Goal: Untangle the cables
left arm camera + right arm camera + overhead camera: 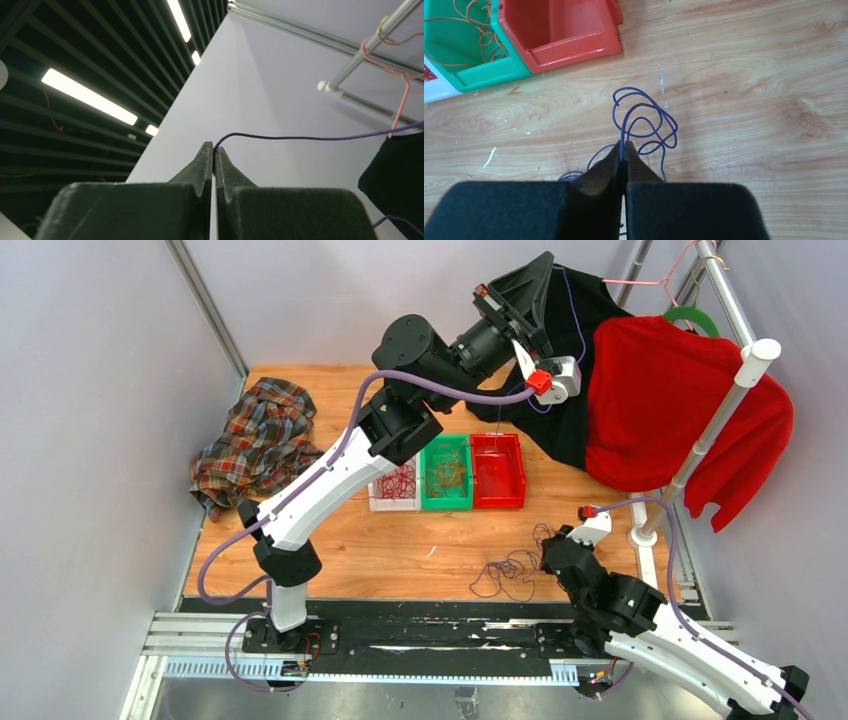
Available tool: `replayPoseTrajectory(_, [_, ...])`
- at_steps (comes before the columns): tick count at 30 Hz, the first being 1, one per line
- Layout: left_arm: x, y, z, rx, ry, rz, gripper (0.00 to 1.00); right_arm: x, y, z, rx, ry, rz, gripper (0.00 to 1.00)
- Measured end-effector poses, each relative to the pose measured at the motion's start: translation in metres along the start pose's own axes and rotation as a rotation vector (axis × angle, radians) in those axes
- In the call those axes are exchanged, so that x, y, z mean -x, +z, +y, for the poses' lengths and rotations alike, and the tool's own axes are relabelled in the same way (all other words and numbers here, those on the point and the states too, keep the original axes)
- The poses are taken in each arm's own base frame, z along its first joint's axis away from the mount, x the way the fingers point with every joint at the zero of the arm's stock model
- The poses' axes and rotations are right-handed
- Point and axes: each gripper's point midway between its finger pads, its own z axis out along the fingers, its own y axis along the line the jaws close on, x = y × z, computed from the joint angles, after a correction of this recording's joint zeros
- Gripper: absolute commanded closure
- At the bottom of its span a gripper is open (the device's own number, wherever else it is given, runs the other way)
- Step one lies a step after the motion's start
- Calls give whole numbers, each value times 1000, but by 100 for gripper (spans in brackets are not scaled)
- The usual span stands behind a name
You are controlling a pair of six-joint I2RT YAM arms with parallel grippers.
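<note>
One thin purple wire (300, 138) is gripped in two places, by the look of it. The left end effector (214, 149) is pinched shut on it high above the wooden worktop (749, 75), and the right end effector (624, 148) is clamped on it low, beside its looped tangle on the wood. The step in hand seems to be drawing this strand free. Next likely calls for a slow pull apart, watching for tightening knots.

Three bins (446, 503) are sitting together. Three garments are showing: plaid shirt (255, 440), black garment (570, 430), red garment (660, 410). Two hangers (686, 311) are hanging.
</note>
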Motion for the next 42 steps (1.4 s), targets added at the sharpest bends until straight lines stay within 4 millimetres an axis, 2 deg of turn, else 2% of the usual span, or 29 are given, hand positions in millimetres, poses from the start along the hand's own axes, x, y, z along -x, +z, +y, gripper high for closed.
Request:
replayPoseTrajectory(2, [-1, 0, -10, -17, 0, 3, 99, 0, 0, 0, -1, -1, 0, 99])
replayPoseTrajectory(9, [-18, 2, -68, -126, -5, 41, 99, -1, -1, -3, -5, -5, 3, 99])
replayPoseTrajectory(17, [-46, 7, -103, -160, -61, 115, 99, -1, -3, -6, -6, 6, 0, 99])
replayPoseTrajectory(22, [-67, -1, -119, -173, -115, 183, 99, -1, -3, -6, -6, 8, 1, 99])
replayPoseTrajectory(24, [-77, -9, -135, -206, -132, 214, 100, -1, -3, -6, -7, 9, 1, 99])
replayPoseTrajectory(30, [-115, -50, -220, -380, -167, 348, 100, 0, -4, -6, -1, 17, -4, 99])
replayPoseTrajectory(34, [-132, -81, -268, -486, -203, 435, 100, 2, -5, -6, 6, 26, -10, 99])
replayPoseTrajectory(38, [-138, -109, -302, -591, -245, 495, 100, 2, -5, -6, 6, 26, -10, 99])
replayPoseTrajectory(42, [-138, -130, -323, -679, -278, 537, 100, 1, -5, -7, 2, 25, -7, 99])
